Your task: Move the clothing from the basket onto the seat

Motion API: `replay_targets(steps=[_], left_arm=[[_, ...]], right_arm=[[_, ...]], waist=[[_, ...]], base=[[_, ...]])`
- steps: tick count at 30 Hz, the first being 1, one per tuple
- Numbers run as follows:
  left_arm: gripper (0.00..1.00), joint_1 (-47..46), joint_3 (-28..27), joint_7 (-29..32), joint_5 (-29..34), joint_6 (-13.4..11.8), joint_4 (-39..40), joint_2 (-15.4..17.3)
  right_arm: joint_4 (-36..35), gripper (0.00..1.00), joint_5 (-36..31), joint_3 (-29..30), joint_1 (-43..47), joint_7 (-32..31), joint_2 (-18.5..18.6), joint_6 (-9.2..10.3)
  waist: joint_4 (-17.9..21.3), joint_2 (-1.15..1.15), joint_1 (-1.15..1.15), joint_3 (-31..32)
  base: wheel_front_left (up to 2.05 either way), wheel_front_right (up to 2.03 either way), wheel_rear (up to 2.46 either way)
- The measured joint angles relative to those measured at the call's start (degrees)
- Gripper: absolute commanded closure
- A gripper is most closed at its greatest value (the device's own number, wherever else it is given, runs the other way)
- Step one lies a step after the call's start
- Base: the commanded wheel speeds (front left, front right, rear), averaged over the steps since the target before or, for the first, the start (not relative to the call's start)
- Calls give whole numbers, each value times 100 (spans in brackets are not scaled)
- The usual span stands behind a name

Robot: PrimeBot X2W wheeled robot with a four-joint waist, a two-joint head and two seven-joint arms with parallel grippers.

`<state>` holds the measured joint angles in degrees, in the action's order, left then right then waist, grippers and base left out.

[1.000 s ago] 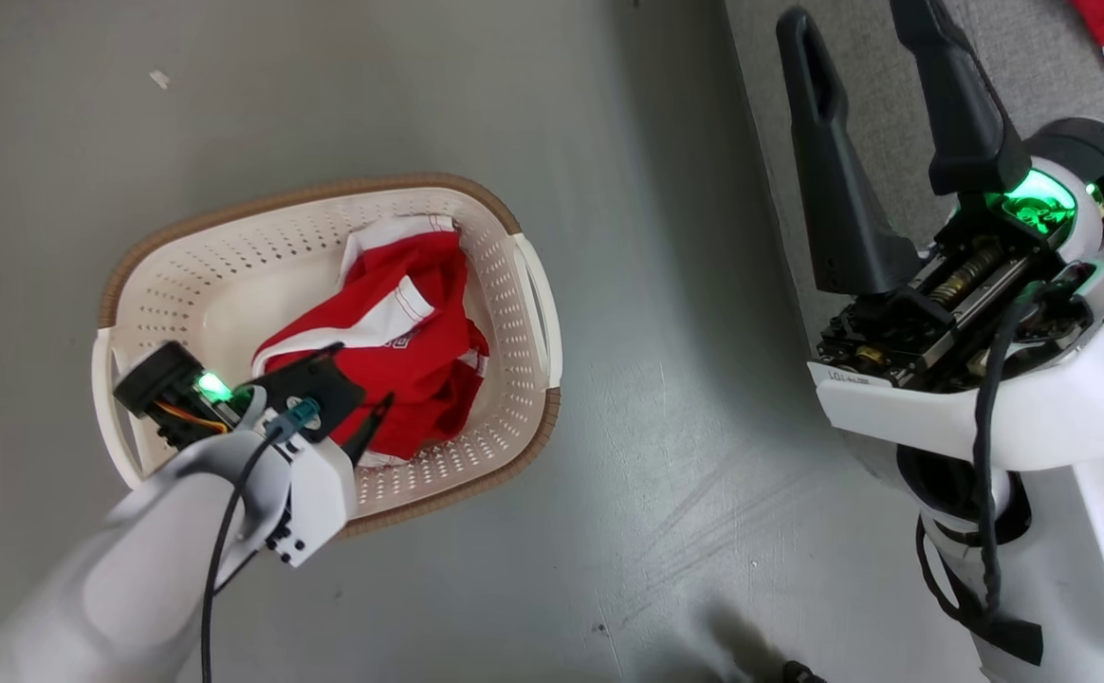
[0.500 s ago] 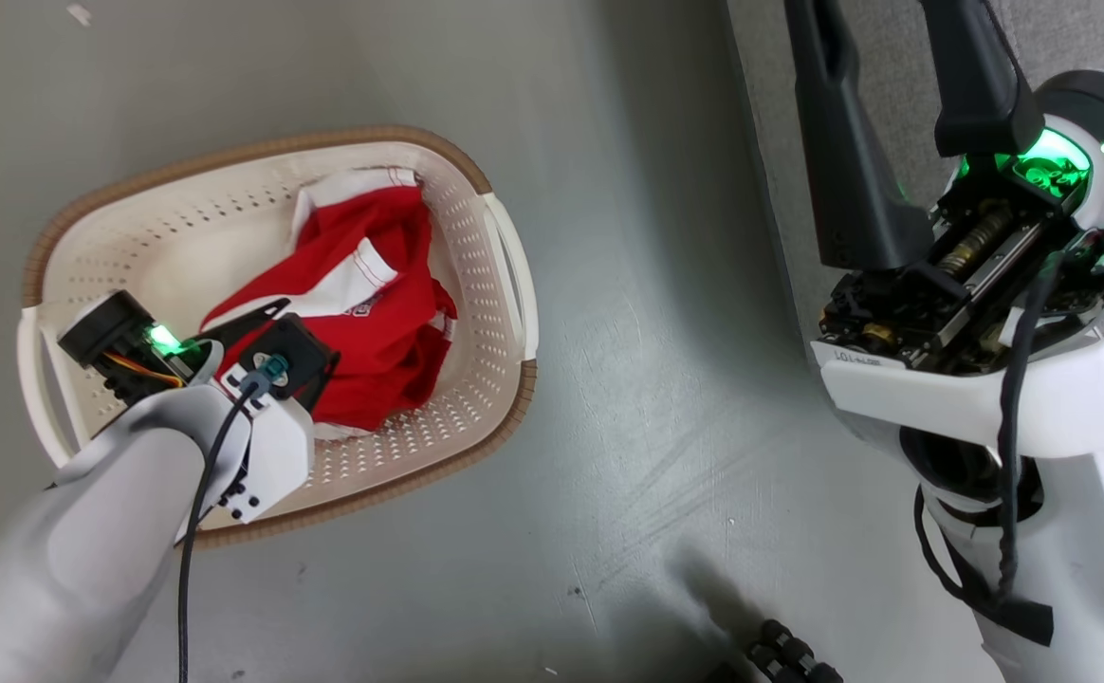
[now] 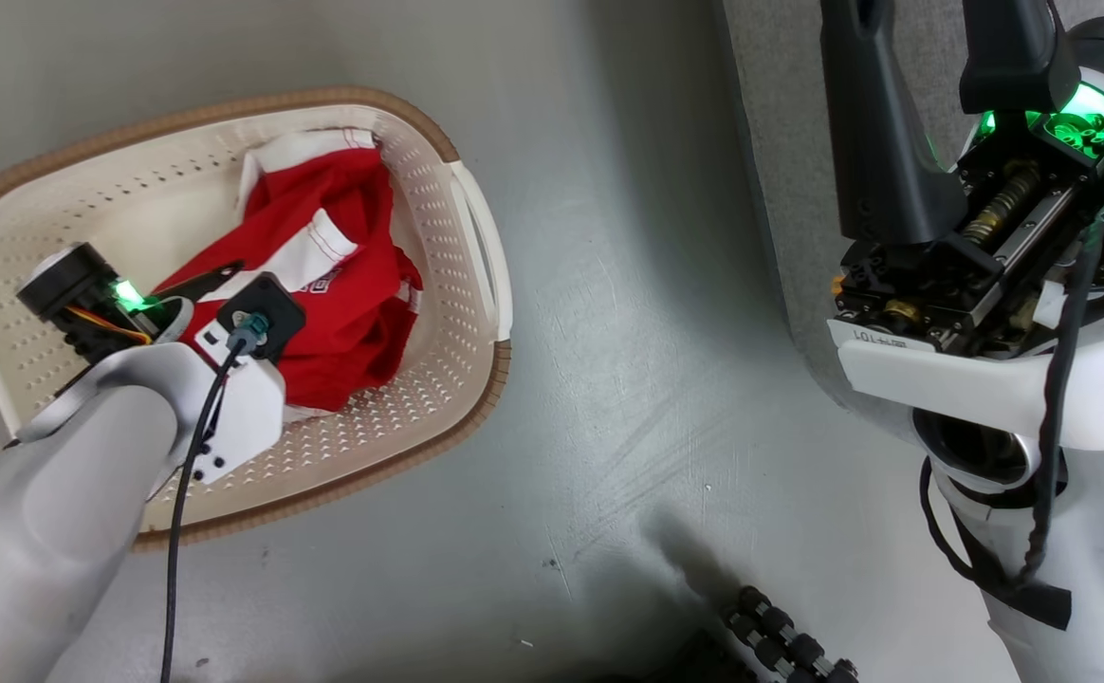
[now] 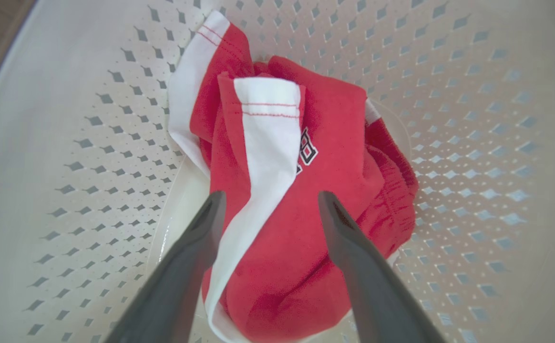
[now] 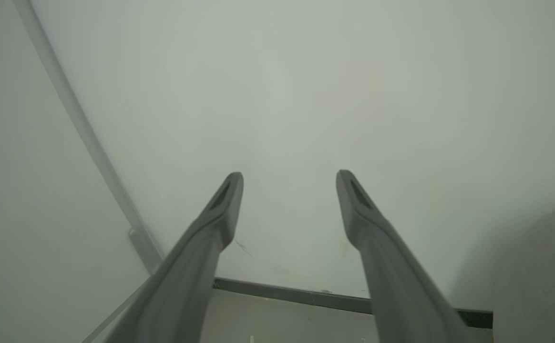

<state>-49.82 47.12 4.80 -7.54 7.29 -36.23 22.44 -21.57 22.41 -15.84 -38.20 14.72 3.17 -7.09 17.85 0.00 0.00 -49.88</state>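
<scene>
1. Left pincer (image 4: 272, 197): I hold its fingers apart, straddling the clothing (image 4: 334, 157), gripping nothing.
2. Clothing: soft, crumpled red fabric with white panels, lying inside the basket (image 3: 438, 142) of perforated cream plastic.
3. Step in hand: pick-up. Next, I judge, descend and close on a fold.
4. Right pincer (image 5: 289, 176): apart and empty, near the grey woven seat (image 3: 770, 142).

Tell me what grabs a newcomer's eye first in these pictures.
The bright red garment with white panels, bunched in the cream perforated laundry basket at the left of the head view. The left gripper hangs open over it, while the open right gripper points at a pale wall.
</scene>
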Motion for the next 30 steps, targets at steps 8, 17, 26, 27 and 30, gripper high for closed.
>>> replay_targets(steps=[8, 17, 26, 27, 30], left_arm=[[0, -152, 156, 220, 38, 0, -216, 151], [0, -376, 240, 281, 121, 0, -348, 287], [100, -510, 428, 313, 152, 0, -379, 327], [100, -527, 426, 311, 151, 0, -378, 331], [100, -531, 398, 204, 69, 0, -377, 331]], right_arm=[[-20, 0, 85, 1, -115, 0, 0, 0], [-38, 0, 181, -18, -147, 0, -1, 0], [-76, 0, 345, 2, -334, 0, -1, 0], [-76, 0, 354, 7, -335, 0, -1, 0], [-66, 0, 381, 37, -341, 0, -3, 0]], waist=[[116, 0, 0, -222], [215, 0, 0, -448], [312, 0, 0, -633], [320, 0, 0, -646], [339, 0, 0, -671]], base=[[0, 0, 0], [0, 0, 0], [0, 0, 0], [0, 0, 0], [0, 0, 0]])
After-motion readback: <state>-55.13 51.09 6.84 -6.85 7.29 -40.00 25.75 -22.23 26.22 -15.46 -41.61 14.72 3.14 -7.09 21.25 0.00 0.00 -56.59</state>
